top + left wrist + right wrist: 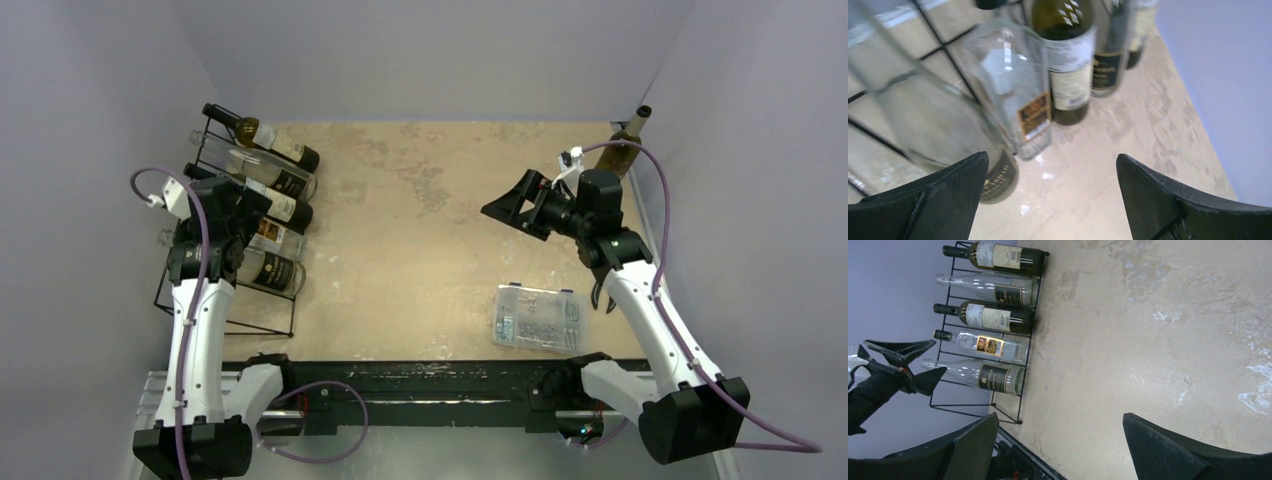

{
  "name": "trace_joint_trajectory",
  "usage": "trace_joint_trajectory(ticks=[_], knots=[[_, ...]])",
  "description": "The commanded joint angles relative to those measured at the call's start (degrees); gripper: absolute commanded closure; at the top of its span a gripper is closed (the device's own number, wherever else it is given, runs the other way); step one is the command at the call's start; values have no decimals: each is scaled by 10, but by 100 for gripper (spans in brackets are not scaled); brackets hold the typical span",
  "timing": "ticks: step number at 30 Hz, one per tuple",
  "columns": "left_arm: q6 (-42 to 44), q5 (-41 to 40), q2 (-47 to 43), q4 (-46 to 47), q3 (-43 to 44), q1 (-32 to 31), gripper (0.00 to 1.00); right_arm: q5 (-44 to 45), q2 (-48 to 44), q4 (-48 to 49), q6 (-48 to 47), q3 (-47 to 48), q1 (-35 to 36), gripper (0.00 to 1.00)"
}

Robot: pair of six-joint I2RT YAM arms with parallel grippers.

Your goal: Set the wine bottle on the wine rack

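Overhead view of my two-arm rig on a tan surface (420, 250). Along the left edge sits the wine rack (250, 325), a black wire frame. Five racked bottles (998, 317) lie on it side by side, necks toward the left wall. One cell at the rack's near end looks free.

My left arm reaches forward over the rack. Its left tool (1050, 165) hangs above the nearest racked bottles with jaws spread wide, pinching nothing.

A clear plastic box (538, 317) rests right of centre, close to the near edge.

My right arm bends up from its base and turns inward. The right tool (1060, 420) points left across the open middle of the surface toward the rack, jaws spread wide and empty.

The wine bottle (632, 130) I must move stands upright in the far right corner, its long axis vertical, neck up. It lies just beyond the right wrist, on the side away from the jaws. The right arm is much the nearer one. I judge it must swing round to face that corner before it can grasp.
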Motion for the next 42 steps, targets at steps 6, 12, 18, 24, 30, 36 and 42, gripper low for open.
trace_joint_trajectory(ticks=[6, 12, 18, 24, 30, 36, 42], knots=[[83, 308, 7, 183, -2, -44, 0, 86, 21, -28, -39, 54, 2, 1], [94, 379, 8, 224, -5, -84, 0, 162, 43, -23, -31, 67, 1, 1], [111, 437, 26, 244, 3, -141, 0, 278, 68, -39, -48, 118, 1, 1], [110, 457, 49, 234, 10, -191, 0, 378, 88, -52, -57, 169, -19, 1], [102, 480, 78, 223, 19, -229, 0, 436, 98, -33, -73, 188, -71, 1], [113, 492, 118, 198, 38, -249, 0, 487, 137, -20, -121, 216, -134, 1], [119, 518, 151, 197, 46, -253, 0, 577, 192, 33, -171, 235, -145, 1]])
